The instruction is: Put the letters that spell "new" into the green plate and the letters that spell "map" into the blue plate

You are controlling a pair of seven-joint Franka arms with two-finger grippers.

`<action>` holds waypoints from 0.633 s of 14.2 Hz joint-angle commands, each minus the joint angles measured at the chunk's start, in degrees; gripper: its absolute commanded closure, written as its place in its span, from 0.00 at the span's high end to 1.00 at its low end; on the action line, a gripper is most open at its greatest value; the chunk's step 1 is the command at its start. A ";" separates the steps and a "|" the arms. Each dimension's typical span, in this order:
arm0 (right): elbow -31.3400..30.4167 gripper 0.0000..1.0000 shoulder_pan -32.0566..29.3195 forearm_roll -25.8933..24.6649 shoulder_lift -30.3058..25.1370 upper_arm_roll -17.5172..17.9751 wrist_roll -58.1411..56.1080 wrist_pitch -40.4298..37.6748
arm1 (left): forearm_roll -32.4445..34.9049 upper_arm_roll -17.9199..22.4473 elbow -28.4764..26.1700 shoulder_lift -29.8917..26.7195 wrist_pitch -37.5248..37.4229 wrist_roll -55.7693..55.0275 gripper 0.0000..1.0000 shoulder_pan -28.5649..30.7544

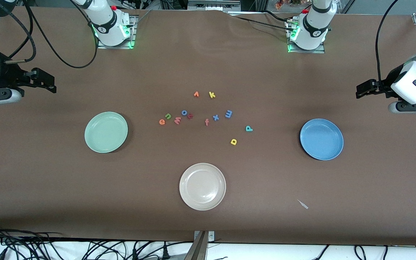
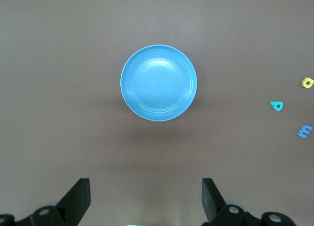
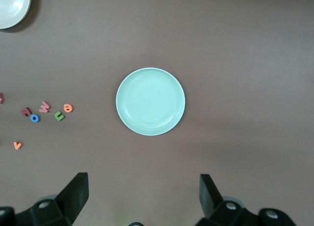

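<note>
Foam letters lie scattered mid-table, small, matte and chunky, all of them flat on the cloth. The green n point(image 1: 168, 116) and orange e point(image 1: 162, 122) sit just beside each other at the cluster's end toward the green plate point(image 1: 106, 132), with the pinkish w point(image 1: 177, 121) close by. The blue m point(image 1: 228, 114), teal p point(image 1: 248, 128) and yellow a point(image 1: 233, 142) lie toward the blue plate point(image 1: 321, 139), apart from one another. A blue o point(image 1: 184, 112), red f point(image 1: 207, 122), blue x point(image 1: 215, 117), yellow k point(image 1: 212, 95) and orange wedge point(image 1: 196, 94) lie among them. Both coloured plates are round, shallow and smooth with a soft sheen, and bare inside. A beige plate point(image 1: 202, 186), glossier, sits nearest the front camera.

The table point(image 1: 208, 61) wears a brown cloth, faintly rippled near the arm bases. Black cables trail along its edges.

The left gripper point(image 2: 146, 201) hangs high over the table near the blue plate, fingers spread, holding nothing. The right gripper point(image 3: 143, 199) waits likewise near the green plate, fingers released.
</note>
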 commanded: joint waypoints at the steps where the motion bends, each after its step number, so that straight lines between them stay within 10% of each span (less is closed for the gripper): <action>1: -1.10 1.00 0.05 -0.70 -0.66 0.29 0.15 0.44 | 0.52 0.05 0.55 0.68 -0.34 0.48 1.00 -0.32; 9: -7.06 1.00 0.14 0.01 -0.48 5.55 10.06 7.19 | 1.39 0.05 6.79 15.43 -0.25 -0.04 1.00 -3.91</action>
